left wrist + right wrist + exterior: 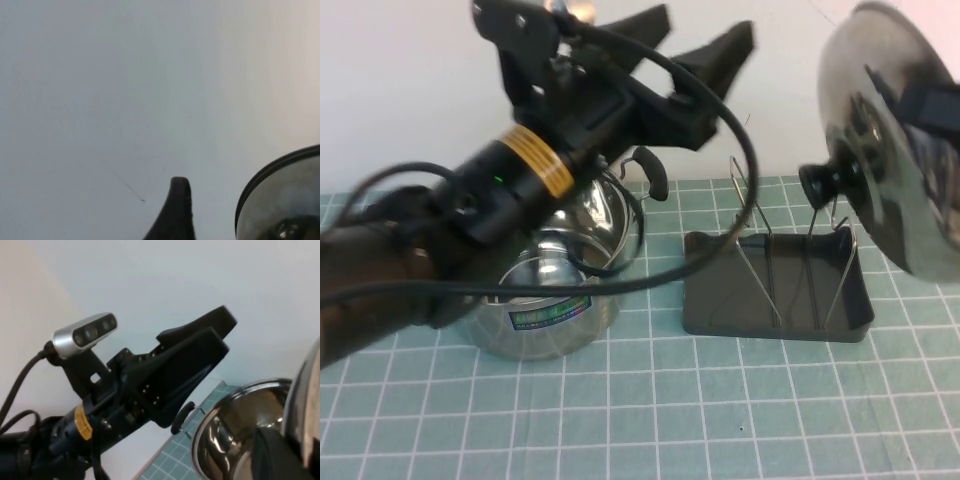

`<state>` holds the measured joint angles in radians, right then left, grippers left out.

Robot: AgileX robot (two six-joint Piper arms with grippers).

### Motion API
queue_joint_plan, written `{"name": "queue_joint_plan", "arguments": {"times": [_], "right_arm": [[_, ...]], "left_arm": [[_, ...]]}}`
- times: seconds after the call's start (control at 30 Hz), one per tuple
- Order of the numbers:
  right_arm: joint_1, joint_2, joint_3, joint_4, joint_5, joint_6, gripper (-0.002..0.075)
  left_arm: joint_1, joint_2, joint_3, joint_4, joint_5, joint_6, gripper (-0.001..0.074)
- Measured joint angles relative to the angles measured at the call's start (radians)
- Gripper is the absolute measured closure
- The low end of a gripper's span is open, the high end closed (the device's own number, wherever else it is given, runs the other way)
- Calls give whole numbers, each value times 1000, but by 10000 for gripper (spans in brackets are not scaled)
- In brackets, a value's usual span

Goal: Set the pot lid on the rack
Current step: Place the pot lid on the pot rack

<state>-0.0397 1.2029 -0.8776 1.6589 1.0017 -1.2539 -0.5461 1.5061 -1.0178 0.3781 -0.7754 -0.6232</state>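
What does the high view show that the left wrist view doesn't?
Only the high view shows the rack, the pot, the green mat and the left gripper raised, open and empty above the pot. Only the left wrist view shows one left fingertip against blank wall. Both show the pot lid, which the right gripper holds tilted above the rack.

The right gripper covers part of the pot lid (895, 140) (above the rack (778, 285)); the left arm (470, 210) covers the pot's (555, 290) rim.
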Motion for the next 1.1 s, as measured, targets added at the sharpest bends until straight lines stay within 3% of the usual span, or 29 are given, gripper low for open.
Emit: {"name": "queue_joint_plan", "arguments": {"times": [0.07, 0.13, 0.3, 0.4, 0.63, 1.1], "right_arm": [[8, 38, -40, 0, 14, 0, 708], [31, 87, -89, 0, 13, 2, 708], [136, 221, -210, 0, -47, 32, 708], [187, 318, -272, 2, -83, 42, 708], [209, 460, -320, 4, -110, 38, 708], [209, 576, -322, 10, -163, -106, 707]], "left_arm": [[19, -33, 0, 2, 67, 15, 139], [36, -66, 0, 17, 149, 9, 240], [45, -157, 0, 72, 467, -13, 611], [45, -189, 0, 98, 615, -13, 698], [45, -211, 0, 138, 810, -14, 732], [46, -211, 0, 139, 835, -39, 734]]}}
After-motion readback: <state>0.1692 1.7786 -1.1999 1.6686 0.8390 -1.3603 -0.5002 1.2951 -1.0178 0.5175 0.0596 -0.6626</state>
